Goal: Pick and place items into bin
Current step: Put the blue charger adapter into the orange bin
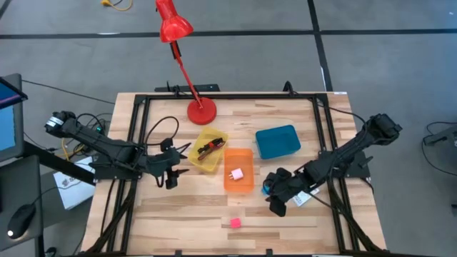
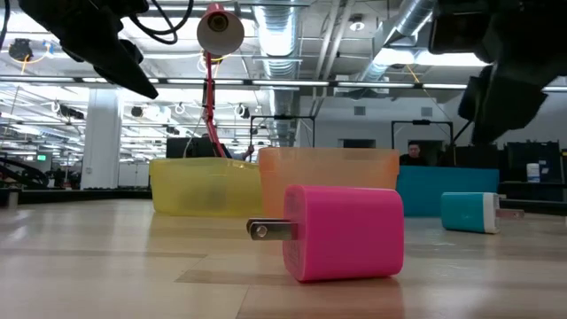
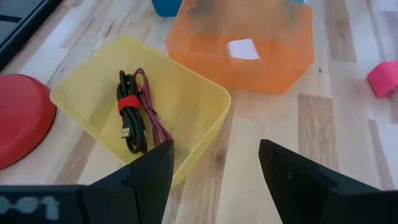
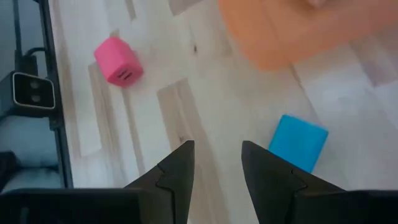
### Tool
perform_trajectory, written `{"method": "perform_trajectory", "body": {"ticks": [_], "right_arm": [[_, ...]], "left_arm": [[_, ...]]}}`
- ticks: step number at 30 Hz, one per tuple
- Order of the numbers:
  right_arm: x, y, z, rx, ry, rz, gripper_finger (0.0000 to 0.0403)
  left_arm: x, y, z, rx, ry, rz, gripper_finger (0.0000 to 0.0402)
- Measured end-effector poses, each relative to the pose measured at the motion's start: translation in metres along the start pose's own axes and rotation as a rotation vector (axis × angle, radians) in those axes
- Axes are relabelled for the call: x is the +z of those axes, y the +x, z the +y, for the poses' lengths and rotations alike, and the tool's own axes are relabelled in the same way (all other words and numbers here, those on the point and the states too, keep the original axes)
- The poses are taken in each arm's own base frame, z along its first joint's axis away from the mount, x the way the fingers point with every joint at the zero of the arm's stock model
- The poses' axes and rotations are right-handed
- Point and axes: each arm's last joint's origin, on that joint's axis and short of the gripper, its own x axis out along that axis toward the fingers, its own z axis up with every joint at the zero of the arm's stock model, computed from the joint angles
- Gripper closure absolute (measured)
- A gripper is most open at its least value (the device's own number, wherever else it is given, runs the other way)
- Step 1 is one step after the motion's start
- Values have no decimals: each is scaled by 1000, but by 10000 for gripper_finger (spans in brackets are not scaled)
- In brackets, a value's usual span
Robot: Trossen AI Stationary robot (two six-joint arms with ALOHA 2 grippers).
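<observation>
Hot pink cube (image 2: 344, 232): glossy, rounded, metal prongs, on table (image 2: 106, 275).

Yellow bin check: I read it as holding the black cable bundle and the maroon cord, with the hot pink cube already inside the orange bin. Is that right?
Not quite. The hot pink cube lies loose on the table, apart from the orange bin, as the high view shows. The yellow bin does hold the black cable bundle and the maroon cord.
</observation>
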Motion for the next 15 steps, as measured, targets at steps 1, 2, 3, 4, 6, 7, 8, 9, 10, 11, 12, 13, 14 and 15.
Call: {"method": "perform_trajectory", "body": {"ticks": [1,2,3,4,6,7,8,9,10,11,12,13,14,15], "right_arm": [[1,-1,0,-4,-16,1,275],[3,-2,0,-8,-32,2,275],[5,-3,1,-12,-48,4,275],[7,-6,1,-18,-60,9,275],[10,-14,1,-44,-65,41,275],[12,-18,1,-62,-66,59,275],[12,-24,1,-88,-70,85,275],[13,-30,0,-113,-74,108,275],[14,-37,0,-138,-73,125,275],[15,-43,0,-164,-63,139,275],[15,-49,-1,-193,-43,145,275],[14,-53,-3,-221,-15,142,275],[15,-55,-3,-233,16,125,275],[16,-56,-4,-242,34,105,274]], "left_arm": [[0,0,0,3,-2,-2,175],[0,0,0,3,-2,-1,175],[0,0,0,3,-1,1,175],[0,0,0,2,0,3,175],[-1,0,0,-4,1,8,175],[-1,0,0,-4,0,7,175],[-1,0,0,-5,1,8,175],[-1,0,0,-4,1,9,175],[-1,0,0,-3,2,12,175],[-1,0,0,-1,4,16,175],[-2,0,1,0,7,20,175],[-2,0,1,2,9,23,175],[-2,0,1,3,10,27,175],[-3,0,1,4,11,28,175]]}}
